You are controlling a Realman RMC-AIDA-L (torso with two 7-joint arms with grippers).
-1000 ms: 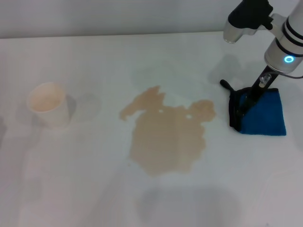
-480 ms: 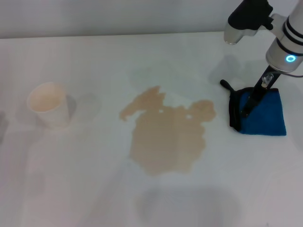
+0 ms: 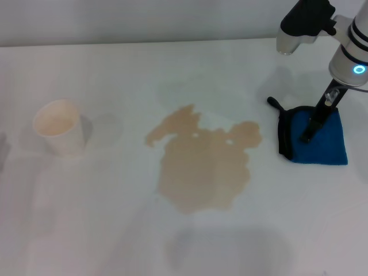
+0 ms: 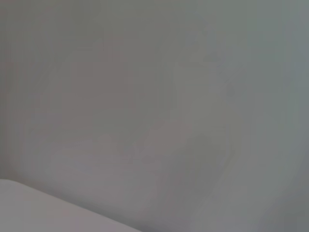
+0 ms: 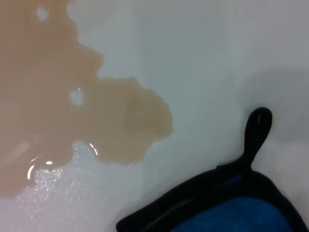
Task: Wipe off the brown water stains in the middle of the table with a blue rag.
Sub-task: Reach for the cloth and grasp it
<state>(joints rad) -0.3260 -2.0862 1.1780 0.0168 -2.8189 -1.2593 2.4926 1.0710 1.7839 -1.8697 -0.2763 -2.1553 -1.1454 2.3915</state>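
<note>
The brown water stains (image 3: 201, 164) spread as a tan, lobed puddle over the middle of the white table (image 3: 103, 224). The blue rag (image 3: 326, 141) lies folded to the right of the puddle, with black trim and a black loop (image 3: 272, 103) on its left side. My right gripper (image 3: 307, 135) reaches down over the rag, its tip at the rag's left part. The right wrist view shows the puddle's edge (image 5: 63, 96), the rag's trimmed corner (image 5: 231, 215) and the loop (image 5: 257, 126). My left gripper is out of view.
A white paper cup (image 3: 57, 126) stands upright at the left of the table, well away from the puddle. The table's far edge runs along the top of the head view. The left wrist view shows a plain grey surface and a paler edge at the lower left.
My right gripper has shifted a little to the right over the rag. The rag, the puddle and the cup have not moved.
</note>
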